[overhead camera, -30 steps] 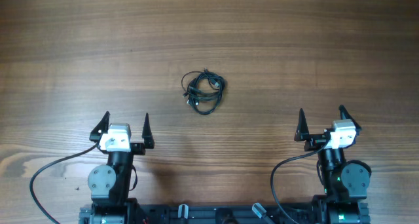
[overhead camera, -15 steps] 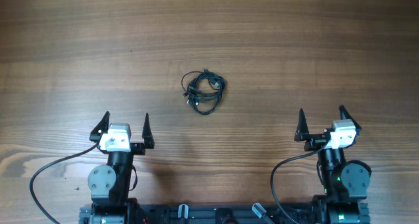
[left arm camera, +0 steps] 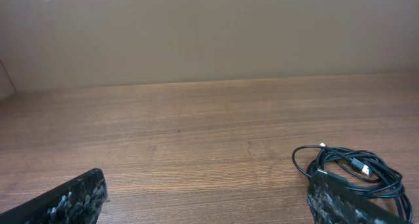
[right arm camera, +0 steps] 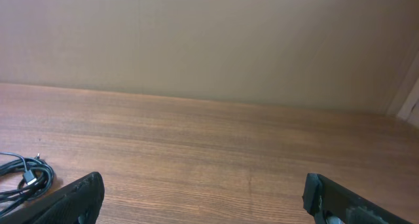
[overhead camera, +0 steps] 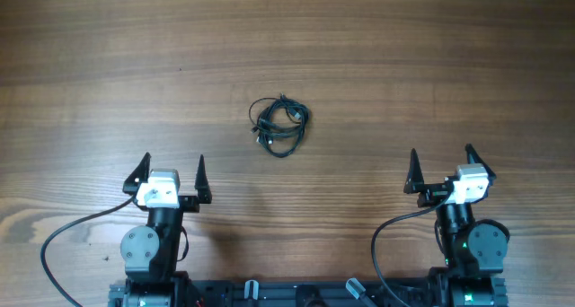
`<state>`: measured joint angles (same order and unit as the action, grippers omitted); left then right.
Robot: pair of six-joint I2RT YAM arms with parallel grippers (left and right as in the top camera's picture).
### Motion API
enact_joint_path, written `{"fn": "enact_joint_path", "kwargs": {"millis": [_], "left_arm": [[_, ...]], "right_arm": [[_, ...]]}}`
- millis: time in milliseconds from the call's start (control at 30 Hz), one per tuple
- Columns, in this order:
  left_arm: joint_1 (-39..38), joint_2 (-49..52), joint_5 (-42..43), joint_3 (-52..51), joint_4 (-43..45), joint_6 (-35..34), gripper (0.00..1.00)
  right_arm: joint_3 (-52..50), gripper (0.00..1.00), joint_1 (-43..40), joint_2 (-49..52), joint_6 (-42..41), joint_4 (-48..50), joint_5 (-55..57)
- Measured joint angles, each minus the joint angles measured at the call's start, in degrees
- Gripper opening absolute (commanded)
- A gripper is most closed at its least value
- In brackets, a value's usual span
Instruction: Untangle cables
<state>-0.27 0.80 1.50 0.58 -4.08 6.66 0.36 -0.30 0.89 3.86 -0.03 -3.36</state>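
The cables (overhead camera: 280, 123) lie in one small dark tangled bundle near the middle of the wooden table (overhead camera: 404, 65). My left gripper (overhead camera: 172, 171) is open, near the front edge and left of the bundle, with nothing between its fingers. In the left wrist view the cables (left arm camera: 357, 168) show at lower right, partly behind my right finger (left arm camera: 340, 201). My right gripper (overhead camera: 440, 167) is open and holds nothing, at the front right. In the right wrist view the cables (right arm camera: 23, 179) sit at the far left edge, beyond the left finger (right arm camera: 78, 198).
Thick black cords (overhead camera: 72, 231) of the arms loop by both arm bases (overhead camera: 148, 253) at the front edge. A plain beige wall (left arm camera: 209, 34) stands behind the table's far edge.
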Motion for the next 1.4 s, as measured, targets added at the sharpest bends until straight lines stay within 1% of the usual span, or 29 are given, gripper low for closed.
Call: {"fn": "enact_joint_path", "kwargs": {"millis": [100, 167, 200, 300, 367, 433, 500, 567, 633, 700, 733, 767, 800, 900, 967, 1000, 1067, 1200, 1300, 1400], "left_arm": [[0.0, 0.0, 0.0, 0.0, 0.3, 0.0, 1.00], [0.0, 0.0, 0.2, 0.2, -0.5, -1.3, 1.00], [0.0, 0.0, 0.1, 0.8, -2.1, -2.8, 1.00], [0.0, 0.2, 0.8, 6.7, -11.2, -8.5, 1.00], [0.0, 1.9, 2.9, 14.0, -16.3, -11.1, 1.00], [0.0, 5.0, 5.3, 23.4, -17.9, -12.7, 1.00], [0.0, 9.6, 7.1, 34.0, -19.4, -13.7, 1.00], [0.0, 15.1, 8.5, 44.4, -23.4, -14.5, 1.00], [0.0, 24.9, 9.9, 59.5, -31.1, -15.0, 1.00], [0.0, 34.4, 10.6, 71.6, -40.8, -14.3, 1.00], [0.0, 40.1, 10.7, 78.8, -47.5, -13.5, 1.00], [0.0, 44.3, 10.8, 83.3, -50.2, -12.8, 1.00], [0.0, 52.2, 10.8, 92.6, -57.8, -11.8, 1.00], [0.0, 70.6, 10.4, 110.8, -67.7, -10.2, 1.00], [0.0, 81.1, 11.6, 119.6, -72.4, -9.7, 1.00], [0.0, 86.2, 13.2, 123.6, -73.4, -9.5, 0.99], [-0.1, 93.5, 16.4, 127.1, -72.8, -9.2, 1.00], [-1.6, 106.2, 23.5, 128.3, -71.8, -8.7, 1.00], [-3.5, 115.1, 25.8, 128.3, -72.7, -6.8, 1.00], [-5.1, 120.5, 26.1, 128.3, -74.2, -5.4, 1.00]], "right_arm": [[0.0, 1.00, 0.0, 0.0, 0.0, 0.0, 0.0], [0.0, 1.00, 0.0, 0.0, 0.0, 0.0, 0.0], [0.0, 0.99, 0.0, 0.0, 0.0, 0.0, 0.0], [0.0, 1.00, 0.0, 0.0, 0.0, 0.0, 0.0], [0.0, 1.00, 0.0, 0.0, 0.0, 0.0, 0.0], [0.0, 1.00, 0.0, 0.0, 0.0, 0.0, 0.0], [0.0, 1.00, 0.0, 0.0, 0.0, 0.0, 0.0], [0.0, 0.99, 0.0, 0.0, 0.0, 0.0, 0.0], [0.0, 1.00, 0.0, 0.0, 0.0, 0.0, 0.0], [0.0, 1.00, 0.0, 0.0, 0.0, 0.0, 0.0], [0.0, 1.00, 0.0, 0.0, 0.0, -0.1, 0.0], [0.0, 1.00, 0.0, 0.0, 0.0, 0.0, 0.0], [0.0, 1.00, 0.0, 0.0, 0.0, 0.0, 0.0], [0.0, 1.00, 0.0, 0.0, 0.0, 0.0, 0.0], [0.0, 1.00, 0.0, 0.0, 0.0, -0.1, 0.0], [0.0, 1.00, 0.0, 0.0, 0.0, 0.0, 0.0], [0.0, 0.99, 0.0, 0.0, 0.0, 0.0, 0.0], [0.0, 1.00, 0.0, 0.0, 0.0, 0.0, 0.0], [0.0, 1.00, 0.0, 0.0, 0.0, 0.0, 0.0], [0.0, 1.00, 0.0, 0.0, 0.0, 0.0, 0.0]]}}
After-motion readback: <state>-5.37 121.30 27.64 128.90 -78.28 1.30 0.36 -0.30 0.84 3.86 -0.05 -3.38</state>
